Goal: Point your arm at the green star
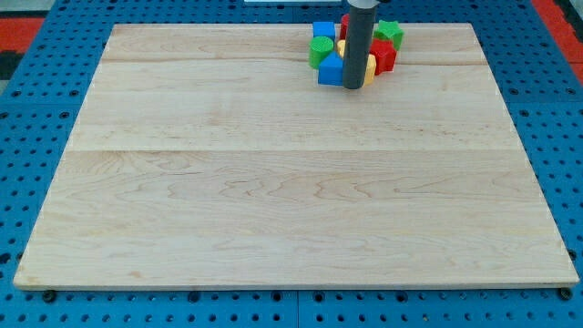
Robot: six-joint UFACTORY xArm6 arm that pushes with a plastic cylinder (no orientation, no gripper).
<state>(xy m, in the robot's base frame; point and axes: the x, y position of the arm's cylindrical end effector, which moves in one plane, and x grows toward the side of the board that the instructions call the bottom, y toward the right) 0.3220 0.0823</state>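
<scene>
Currently the tip (353, 87) rests among the clustered blocks at the frame's top centre, touching the blue block (330, 70); the end effector shows. Up-right lies the green star (390, 33), so pointing seems unfinished.

Pale wood board (273, 182), blue pegboard (36, 137), dark grey rod (357, 41), green star (390, 32), red block (383, 56)
</scene>
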